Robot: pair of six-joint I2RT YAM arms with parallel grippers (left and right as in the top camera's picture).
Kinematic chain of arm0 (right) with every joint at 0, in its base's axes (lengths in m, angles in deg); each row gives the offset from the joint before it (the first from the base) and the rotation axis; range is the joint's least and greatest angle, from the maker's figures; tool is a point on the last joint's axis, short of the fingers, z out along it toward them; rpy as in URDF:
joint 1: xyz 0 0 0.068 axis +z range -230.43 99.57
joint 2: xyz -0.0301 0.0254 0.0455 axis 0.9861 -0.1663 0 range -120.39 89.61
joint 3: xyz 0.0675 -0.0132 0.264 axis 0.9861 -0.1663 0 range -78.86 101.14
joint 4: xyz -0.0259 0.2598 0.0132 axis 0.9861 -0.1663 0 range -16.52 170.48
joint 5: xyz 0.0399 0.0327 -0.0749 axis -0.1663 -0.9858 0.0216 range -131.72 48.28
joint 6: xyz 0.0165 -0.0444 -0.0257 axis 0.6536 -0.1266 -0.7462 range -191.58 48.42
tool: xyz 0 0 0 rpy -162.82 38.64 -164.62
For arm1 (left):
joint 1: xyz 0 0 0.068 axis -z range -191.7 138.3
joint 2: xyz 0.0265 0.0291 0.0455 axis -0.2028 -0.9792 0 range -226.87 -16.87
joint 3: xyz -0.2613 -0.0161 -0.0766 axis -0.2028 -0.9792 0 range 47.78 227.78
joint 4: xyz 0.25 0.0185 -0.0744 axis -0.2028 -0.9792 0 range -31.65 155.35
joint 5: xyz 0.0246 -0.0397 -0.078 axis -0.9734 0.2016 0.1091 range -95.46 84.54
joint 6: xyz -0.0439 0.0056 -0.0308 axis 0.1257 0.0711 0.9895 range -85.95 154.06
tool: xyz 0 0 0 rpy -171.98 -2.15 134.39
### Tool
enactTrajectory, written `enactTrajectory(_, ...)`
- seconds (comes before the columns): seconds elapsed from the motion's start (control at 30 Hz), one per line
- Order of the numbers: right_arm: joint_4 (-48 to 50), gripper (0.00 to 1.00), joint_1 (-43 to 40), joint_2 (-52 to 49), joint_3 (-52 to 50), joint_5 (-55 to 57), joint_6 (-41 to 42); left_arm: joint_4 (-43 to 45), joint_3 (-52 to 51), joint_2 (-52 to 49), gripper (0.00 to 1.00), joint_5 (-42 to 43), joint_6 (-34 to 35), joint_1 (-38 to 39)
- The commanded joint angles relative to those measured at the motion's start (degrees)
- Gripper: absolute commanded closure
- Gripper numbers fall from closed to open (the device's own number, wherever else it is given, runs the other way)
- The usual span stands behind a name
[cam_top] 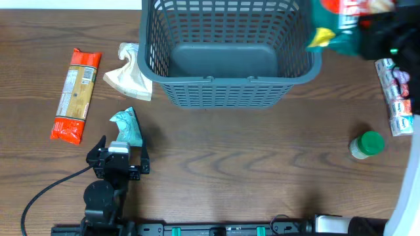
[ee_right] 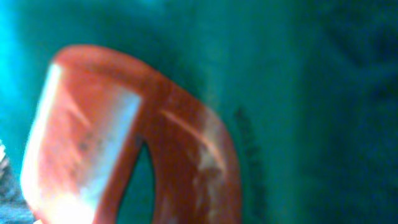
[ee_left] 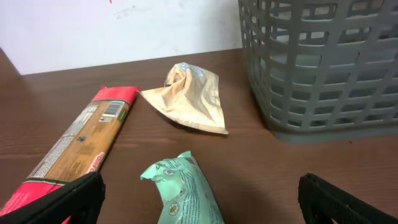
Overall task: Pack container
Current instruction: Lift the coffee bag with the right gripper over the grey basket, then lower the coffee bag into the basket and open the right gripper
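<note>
Overhead view: the container (cam_top: 226,92), a large dark grey slotted basket, stands on the table (cam_top: 262,170) at the far middle. What shows of its bottom is bare.
Step in hand: probably the first item going in. The right gripper (cam_top: 377,33) carries a green and red bag (cam_top: 338,26) in the air at the container's right far corner, partly outside the rim.
Right fingers: hidden behind the bag from above. The right wrist view shows only blurred teal and red wrapping (ee_right: 186,124) pressed close, and the fingers are clenched tight on the bag.
Left fingers: spread as wide as they go and grasping nothing. The left gripper (cam_top: 123,148) sits low near the table's front left, with a small green packet (ee_left: 186,193) lying between the fingers. Whether they touch it cannot be told.
Next move: likely to bring the bag inward until it is fully over the open bottom, lower it and let go. Released where it hangs now, it could catch on the rim.
Waiting on the table: a long pasta packet (cam_top: 77,94) and a beige pouch (cam_top: 131,77) to the left, and a green-lidded jar (cam_top: 367,144) and a white and pink multipack (cam_top: 396,98) to the right.
</note>
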Motion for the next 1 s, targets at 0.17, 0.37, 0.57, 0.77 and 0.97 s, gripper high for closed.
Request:
enactTrajectory(0.17,4.55,0.99,14.91,-1.73,2.10,4.98,-0.76,-0.50,-1.36,0.35,0.01,-0.26,-0.35,-0.35)
enactTrajectory(0.37,5.62,0.99,21.33,-8.04,2.10,11.72,0.68,-0.50,-1.36,0.35,0.02,-0.26,-0.35,-0.35)
enactTrajectory(0.57,5.22,0.99,22.10,-15.96,2.10,11.69,2.25,-0.50,-1.36,0.35,0.01,-0.26,-0.35,-0.35)
enactTrajectory(0.77,5.14,0.99,22.03,-23.32,2.10,11.80,5.99,-0.50,-1.36,0.35,0.01,-0.26,-0.35,-0.35)
enactTrajectory(0.97,3.61,0.99,21.66,-27.76,2.10,16.46,16.72,-0.50,-1.36,0.35,0.01,-0.26,-0.35,-0.35)
